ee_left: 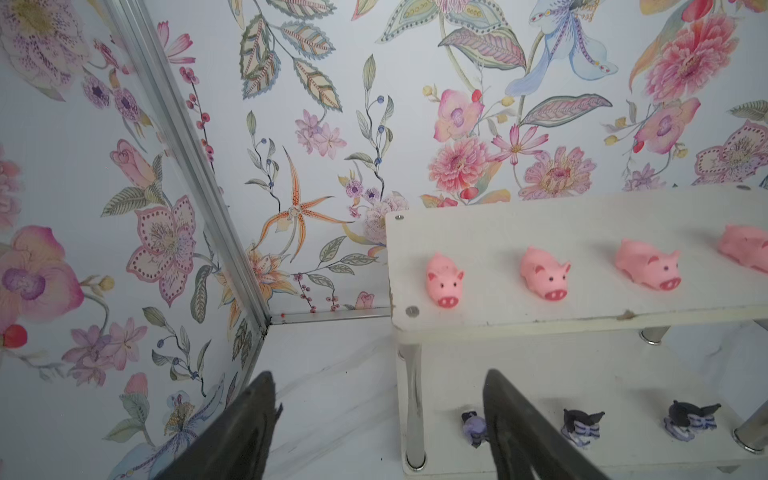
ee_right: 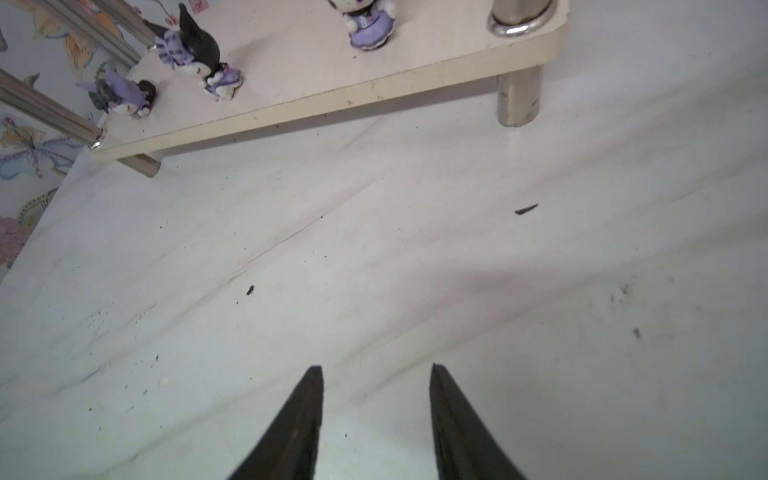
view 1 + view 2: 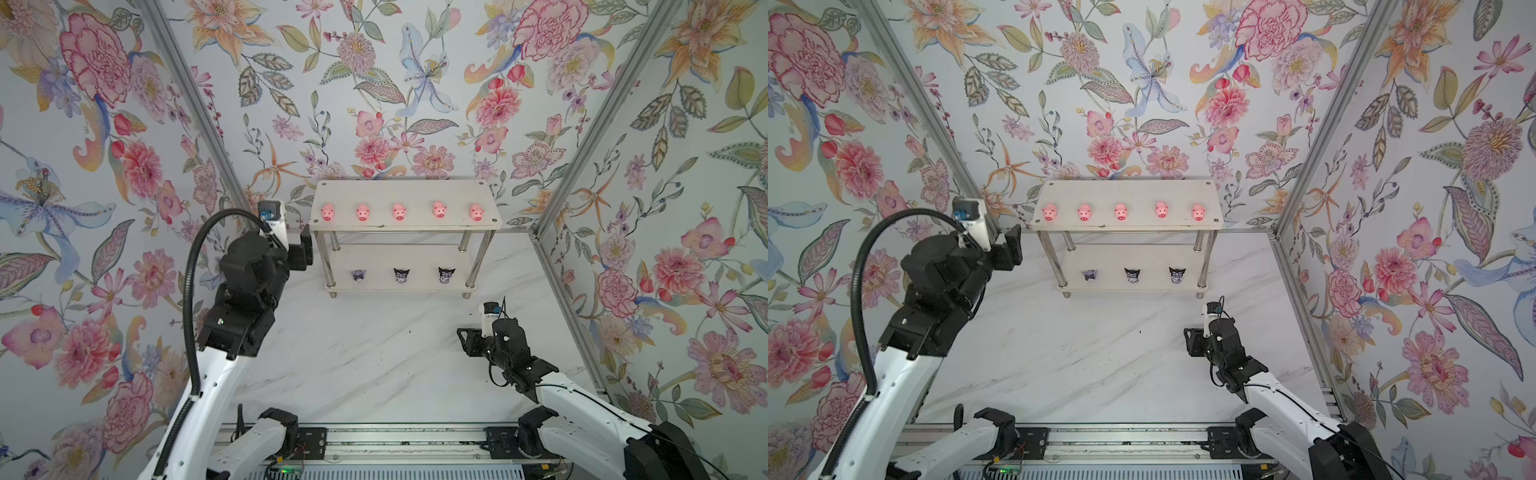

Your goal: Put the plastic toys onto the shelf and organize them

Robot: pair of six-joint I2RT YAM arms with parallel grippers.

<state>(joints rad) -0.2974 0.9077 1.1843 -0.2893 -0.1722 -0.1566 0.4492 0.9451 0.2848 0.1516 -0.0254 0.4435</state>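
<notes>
Left pincer (image 1: 378, 374) and right pincer (image 2: 376, 368) gape empty; beyond them the shelf (image 3: 407, 191) holds all pigs (image 3: 399, 212) and figurines (image 3: 401, 275), seemingly finished.

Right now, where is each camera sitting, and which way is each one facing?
Top views: high above, behind the robot, looking down and forward at the shelf; left hand and right hand both show.
Left wrist: off the shelf's end, facing the pink pigs on the upper board; its open hand shows.
Right wrist: low over the table, facing the lower board and purple figurines; its open hand shows.
Shared: both wrist views catch the figurines on the lower board.
</notes>
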